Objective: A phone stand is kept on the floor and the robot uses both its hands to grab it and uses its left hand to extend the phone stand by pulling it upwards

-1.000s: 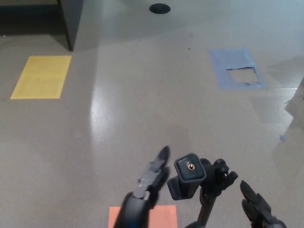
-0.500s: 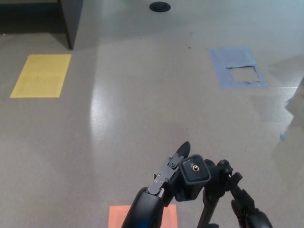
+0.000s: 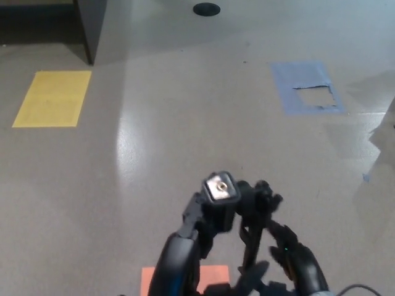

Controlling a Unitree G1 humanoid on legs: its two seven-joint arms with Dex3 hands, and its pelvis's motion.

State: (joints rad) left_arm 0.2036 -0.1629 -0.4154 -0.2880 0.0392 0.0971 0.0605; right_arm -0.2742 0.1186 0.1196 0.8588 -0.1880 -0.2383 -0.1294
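Phone stand: the black phone stand (image 3: 237, 206) is near the bottom edge of the floor, about the middle. Its flat top plate with a small round screw points up. A thin black pole goes down from it.
Left hand: the left hand (image 3: 196, 225) is wrapped around the stand's head, just under the top plate. It is holding on.
Right hand: the right hand (image 3: 290, 256) is lower, touching the pole side of the stand. It looks like it is grabbing the stand, but the picture is blurry there.
Floor: the gray floor (image 3: 185, 142) is shiny.
Things around: a yellow patch (image 3: 52, 98) is by the left edge. A blue taped patch (image 3: 307, 88) with a torn hole is toward the right edge. An orange patch (image 3: 213, 272) is at the bottom edge, under the hands. A black round spot (image 3: 206, 9) is at the top edge. A dark furniture leg (image 3: 91, 28) stands at the top left.
In the way: all of these but the orange patch are well apart from the stand.
Writing: no words can be read.
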